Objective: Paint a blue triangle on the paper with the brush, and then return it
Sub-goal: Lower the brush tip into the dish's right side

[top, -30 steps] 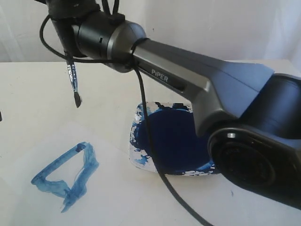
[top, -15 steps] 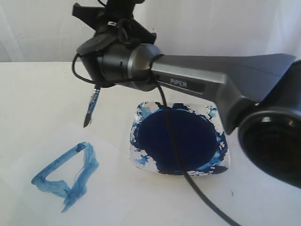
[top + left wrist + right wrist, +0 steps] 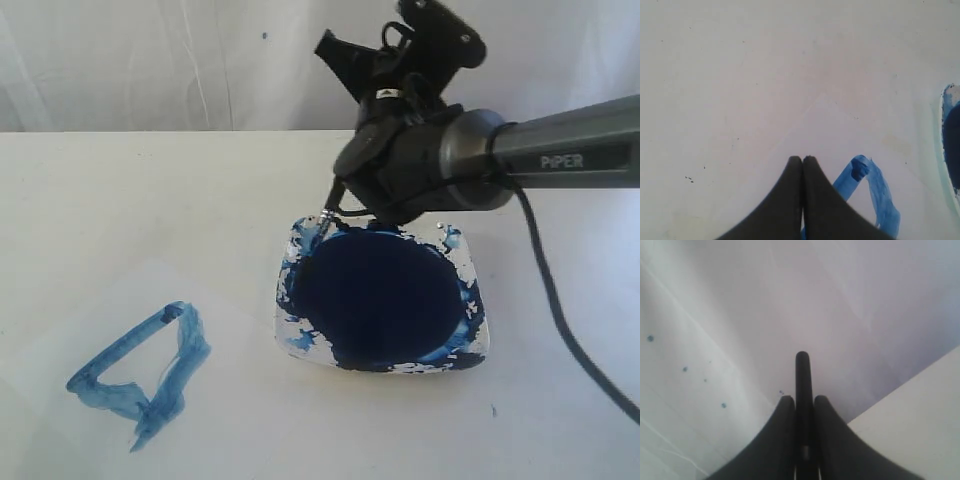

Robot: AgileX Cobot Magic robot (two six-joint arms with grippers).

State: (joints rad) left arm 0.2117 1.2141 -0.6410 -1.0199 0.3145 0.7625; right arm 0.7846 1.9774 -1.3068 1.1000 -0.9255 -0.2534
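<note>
Exterior and both wrist views, one moment.

Right tool (image 3: 801, 400): clenched on the brush (image 3: 802, 375). The black handle runs straight between the two fingers (image 3: 782, 412), and its blunt end sticks out past the fingertips, towards the pale backdrop. The edge of the counter (image 3: 920, 405) shows to one side of the tool.

From outside, the silver ferrule of the brush (image 3: 328, 217) comes out below the right arm's wrist (image 3: 430, 170) and slants down to the far left corner of the dish (image 3: 290, 330). It ends right at the edge of the dark paint pool (image 3: 385, 295). The bristles cannot be told from the dark paint, so contact is not confirmed. The wrist hangs over the far rim of the dish.

Blue triangle (image 3: 110, 355): on the paper (image 3: 225, 400), well apart from the right tool, off to its left and nearer the camera. The dish's left edge lies between them. The outline is streaky, with blotchy corners.

Left tool (image 3: 802, 159): fingers pressed together, nothing between them, above the counter. The triangle's strokes lie just beside its fingertips and are partly hidden behind one finger. A corner of the paper lies just beyond the tips. The dish rim shows at the frame edge, well apart from this tool.
</note>
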